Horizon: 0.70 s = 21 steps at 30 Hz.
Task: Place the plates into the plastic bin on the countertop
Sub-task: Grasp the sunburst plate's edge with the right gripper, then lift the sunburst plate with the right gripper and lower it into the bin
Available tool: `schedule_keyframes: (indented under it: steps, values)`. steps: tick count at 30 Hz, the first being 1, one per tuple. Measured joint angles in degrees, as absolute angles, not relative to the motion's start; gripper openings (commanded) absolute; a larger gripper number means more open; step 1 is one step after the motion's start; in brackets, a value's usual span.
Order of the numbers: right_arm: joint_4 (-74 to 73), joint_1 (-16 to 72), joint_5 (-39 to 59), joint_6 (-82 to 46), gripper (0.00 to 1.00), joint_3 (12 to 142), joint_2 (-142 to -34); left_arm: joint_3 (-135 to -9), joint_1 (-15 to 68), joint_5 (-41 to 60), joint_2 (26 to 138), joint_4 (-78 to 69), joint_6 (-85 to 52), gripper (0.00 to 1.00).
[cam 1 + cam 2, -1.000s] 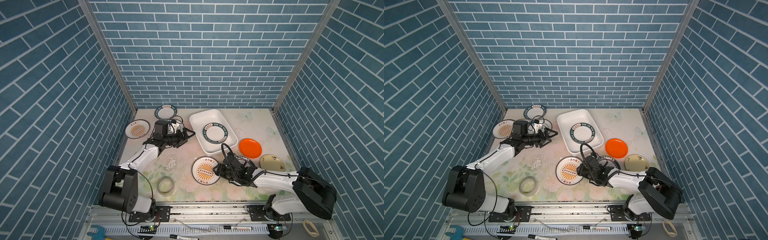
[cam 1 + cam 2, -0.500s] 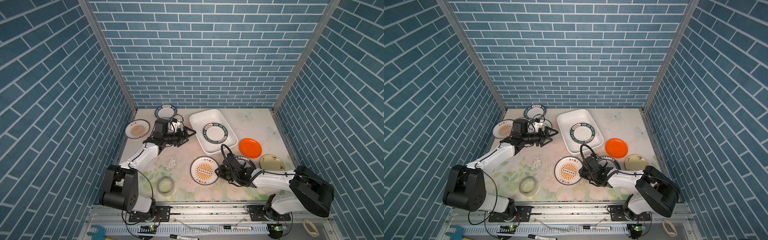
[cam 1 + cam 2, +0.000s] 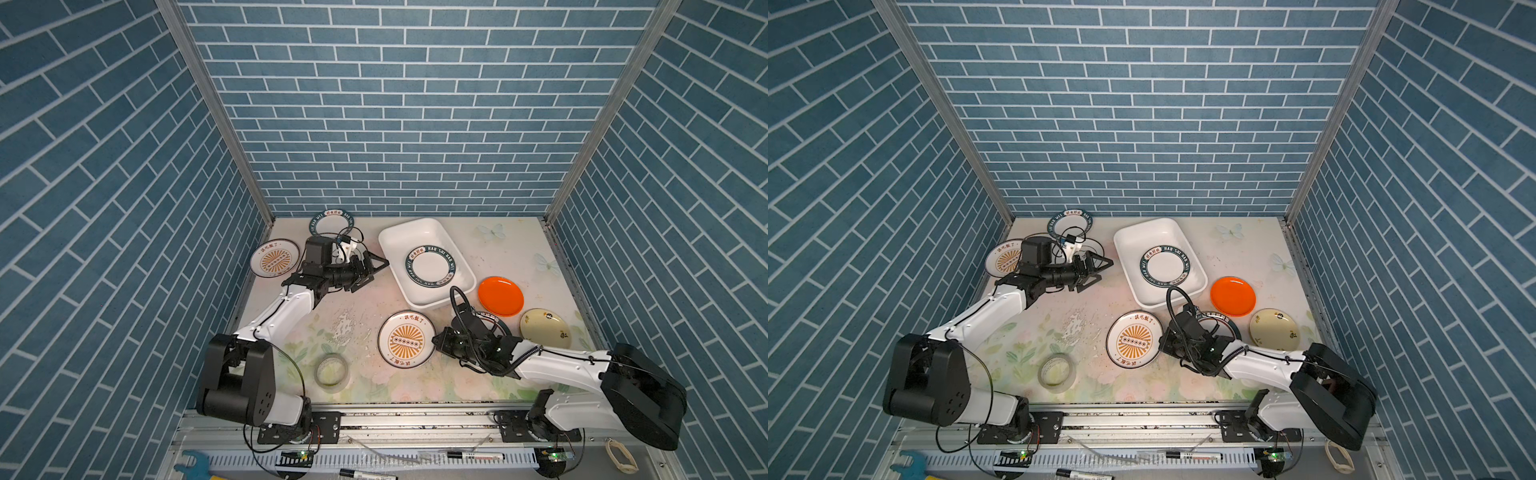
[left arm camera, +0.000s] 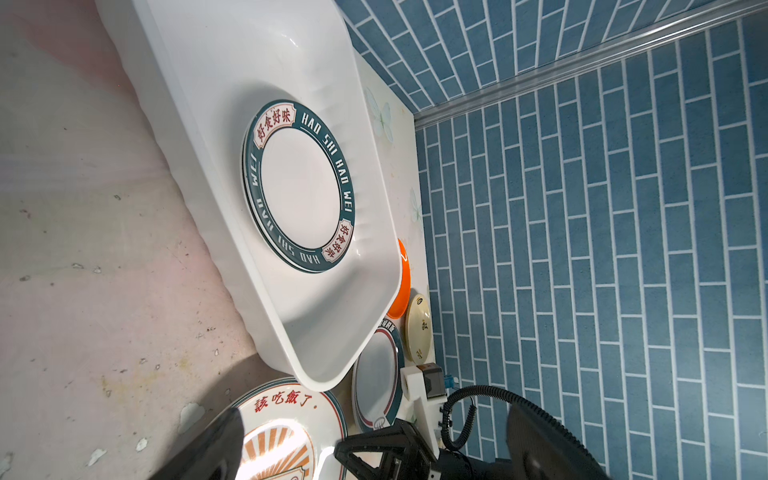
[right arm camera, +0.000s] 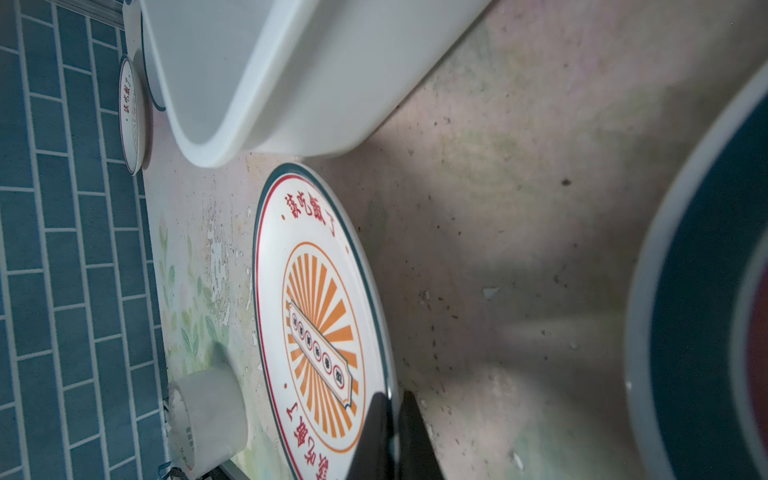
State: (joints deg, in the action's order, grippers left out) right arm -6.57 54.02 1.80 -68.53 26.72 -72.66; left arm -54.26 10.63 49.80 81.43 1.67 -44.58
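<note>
My right gripper (image 3: 436,341) is shut on the right rim of a sunburst plate (image 3: 406,340) lying on the countertop (image 3: 357,307) at the front middle. In the right wrist view the plate's rim (image 5: 390,399) sits between the two dark fingers. The white plastic bin (image 3: 415,230) stands behind it and holds one green-rimmed plate (image 3: 431,266). My left gripper (image 3: 376,272) hangs open and empty just left of the bin. Other plates lie around: green-rimmed (image 3: 331,222) at the back, sunburst (image 3: 275,263) at the left, orange (image 3: 500,296) and pale yellow (image 3: 545,328) at the right.
A tape roll (image 3: 331,371) lies at the front, left of the held plate. Another green-rimmed plate (image 3: 494,321) is partly hidden under my right arm. Blue brick walls close in three sides, and a metal rail (image 3: 415,415) runs along the front.
My right gripper has closed on the rim of the front sunburst plate. The left gripper stayed open and hardly moved.
</note>
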Motion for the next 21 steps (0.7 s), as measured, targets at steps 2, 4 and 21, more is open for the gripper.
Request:
schedule_keyframes:
  steps: [2, 4, 21]
  values:
    - [-3.60, 54.02, 1.80, -68.31, 0.01, 26.76, -70.54, -54.43, 9.61, 49.54, 80.51, 2.07, -44.14, 1.00]
    - [-0.60, 54.02, 1.83, -67.68, 0.00, 26.76, -68.10, -54.57, 8.43, 49.34, 79.85, 2.31, -43.99, 0.99]
    - [12.03, 54.78, -0.14, -64.84, 0.00, 32.27, -53.76, -54.72, 5.89, 50.72, 79.48, 1.52, -44.38, 1.00]
